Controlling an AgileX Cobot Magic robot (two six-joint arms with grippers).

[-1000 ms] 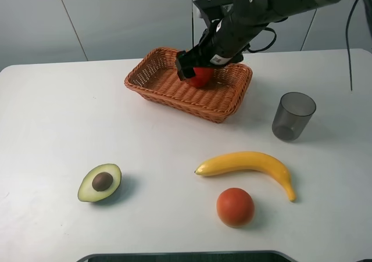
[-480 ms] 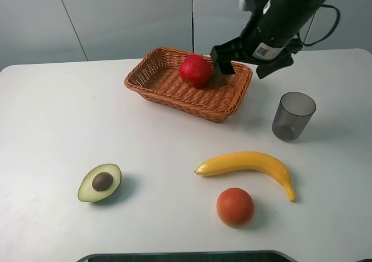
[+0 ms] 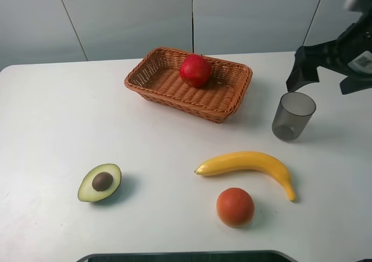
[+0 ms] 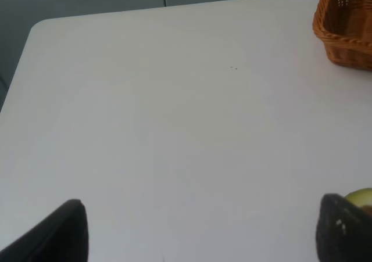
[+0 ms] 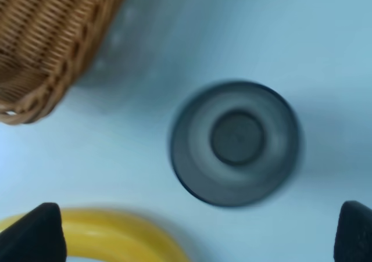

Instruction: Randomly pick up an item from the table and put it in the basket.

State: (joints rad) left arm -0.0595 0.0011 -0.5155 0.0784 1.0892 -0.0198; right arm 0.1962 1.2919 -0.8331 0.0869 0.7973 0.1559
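The red apple [image 3: 196,70] lies inside the wicker basket [image 3: 174,96] at the back middle of the white table [image 3: 58,117]. My right gripper [image 3: 327,76] is open and empty, raised at the right edge, well to the right of the basket and just above the grey cup [image 3: 293,115]. In the right wrist view the open gripper [image 5: 195,233] looks down into the cup [image 5: 235,143], with a basket corner [image 5: 52,41] beside it. My left gripper [image 4: 203,233] is open and empty over bare table; a basket corner [image 4: 346,29] shows there. The apple is out of both wrist views.
A yellow banana [image 3: 250,163] and an orange-red round fruit [image 3: 235,207] lie at the front right. A halved avocado [image 3: 100,182] lies at the front left; its edge shows in the left wrist view [image 4: 363,197]. The banana shows in the right wrist view [image 5: 110,236].
My right gripper let go of the apple in the basket, then rose and swung right to above the grey cup. The apple stays in the basket.
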